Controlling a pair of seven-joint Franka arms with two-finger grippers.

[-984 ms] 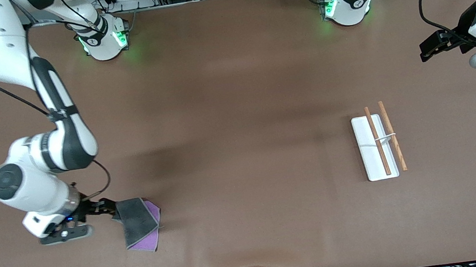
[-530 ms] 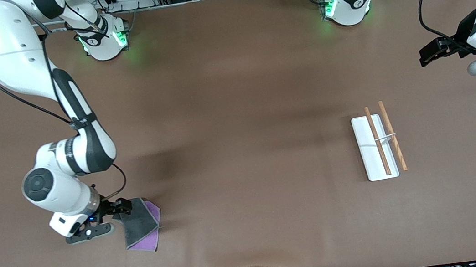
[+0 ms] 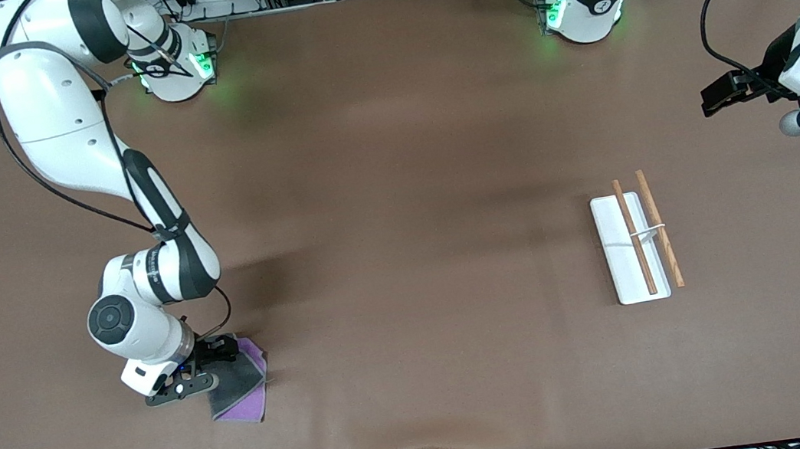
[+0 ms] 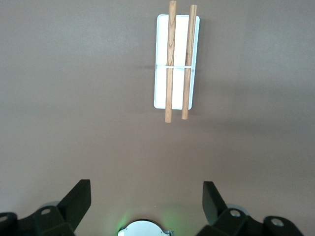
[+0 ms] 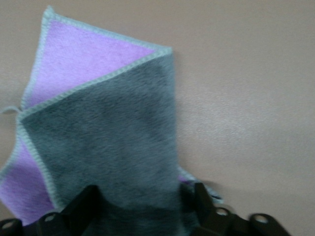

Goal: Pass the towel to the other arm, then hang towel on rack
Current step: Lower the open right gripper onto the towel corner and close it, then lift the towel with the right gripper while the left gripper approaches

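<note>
Towel (image 3: 240,388) toward the right arm's end, rack (image 3: 627,249) toward the left arm's.

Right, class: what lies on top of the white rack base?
On the rack base lie two brown wooden rods, side by side, crossed by a thin white crosspiece. The base beneath the rods is bare. No towel is on it.

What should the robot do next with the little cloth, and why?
Probably pinch shut. The right pincer is low over the folded towel, one finger on each side of its grey edge, not yet gripping. The left pincer waits open.
</note>
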